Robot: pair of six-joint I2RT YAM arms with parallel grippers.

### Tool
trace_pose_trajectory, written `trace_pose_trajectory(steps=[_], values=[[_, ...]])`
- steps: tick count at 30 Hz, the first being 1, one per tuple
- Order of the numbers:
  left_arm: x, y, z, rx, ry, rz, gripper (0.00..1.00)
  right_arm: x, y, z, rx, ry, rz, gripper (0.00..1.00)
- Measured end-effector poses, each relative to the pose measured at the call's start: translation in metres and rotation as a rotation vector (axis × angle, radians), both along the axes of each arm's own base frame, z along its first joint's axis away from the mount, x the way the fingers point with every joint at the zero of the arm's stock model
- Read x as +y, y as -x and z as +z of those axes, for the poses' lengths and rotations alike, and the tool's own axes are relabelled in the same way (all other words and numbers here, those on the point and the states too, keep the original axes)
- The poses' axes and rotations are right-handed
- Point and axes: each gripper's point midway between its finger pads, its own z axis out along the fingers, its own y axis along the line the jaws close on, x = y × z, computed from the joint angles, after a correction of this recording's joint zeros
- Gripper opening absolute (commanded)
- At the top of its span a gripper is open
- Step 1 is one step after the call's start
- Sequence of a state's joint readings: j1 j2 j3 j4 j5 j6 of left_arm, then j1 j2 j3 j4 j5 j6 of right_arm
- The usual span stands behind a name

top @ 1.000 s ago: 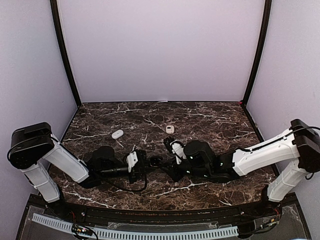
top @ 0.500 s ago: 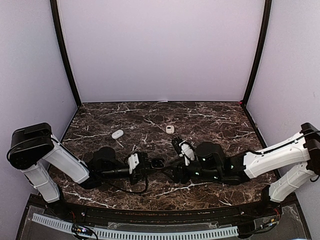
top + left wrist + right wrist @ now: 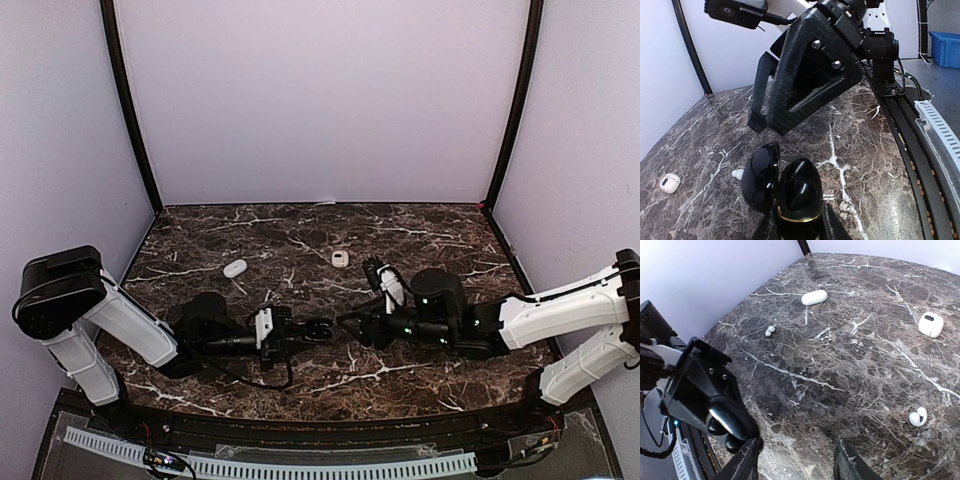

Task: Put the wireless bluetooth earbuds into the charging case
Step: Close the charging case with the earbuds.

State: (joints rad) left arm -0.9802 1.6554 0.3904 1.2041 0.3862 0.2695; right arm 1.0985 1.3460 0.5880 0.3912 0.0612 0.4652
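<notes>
The right gripper [image 3: 797,462], jaws partly apart and empty, hovers over the table [image 3: 850,355] with the nearest white earbud [image 3: 916,417] lying at its two o'clock in the wrist view, while the left gripper [image 3: 312,328], shut tight, holds the open black case [image 3: 795,195] at nine o'clock.

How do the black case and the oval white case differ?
The black case stands lid open; the oval white case looks closed. The left end effector grips the black case; the oval white case lies free on the table. Both are rounded and glossy.
</notes>
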Motion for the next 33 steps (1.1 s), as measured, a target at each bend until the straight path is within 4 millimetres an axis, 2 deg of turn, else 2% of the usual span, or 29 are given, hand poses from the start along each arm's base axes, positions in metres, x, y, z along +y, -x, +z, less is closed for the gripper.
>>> trace_pose_trajectory(steps=[5, 9, 19, 23, 29, 33], values=[[-0.002, 0.009, 0.003, 0.000, 0.014, -0.052, 0.09, -0.009, -0.019, -0.002, -0.001, 0.046, -0.022, 0.41], [-0.003, 0.016, 0.005, 0.000, 0.024, -0.094, 0.09, -0.002, -0.026, -0.002, 0.014, 0.067, 0.016, 0.37], [-0.004, 0.025, 0.006, 0.000, 0.027, -0.146, 0.09, 0.020, -0.009, -0.030, 0.099, 0.106, 0.175, 0.32], [-0.004, 0.027, 0.006, 0.002, 0.028, -0.156, 0.09, 0.026, -0.002, -0.037, 0.122, 0.104, 0.225, 0.26], [-0.004, 0.029, 0.006, 0.003, 0.029, -0.170, 0.09, 0.035, 0.008, -0.028, 0.118, 0.060, 0.305, 0.01], [-0.004, 0.030, 0.006, 0.004, 0.030, -0.178, 0.09, 0.041, 0.015, -0.019, 0.109, 0.019, 0.357, 0.00]])
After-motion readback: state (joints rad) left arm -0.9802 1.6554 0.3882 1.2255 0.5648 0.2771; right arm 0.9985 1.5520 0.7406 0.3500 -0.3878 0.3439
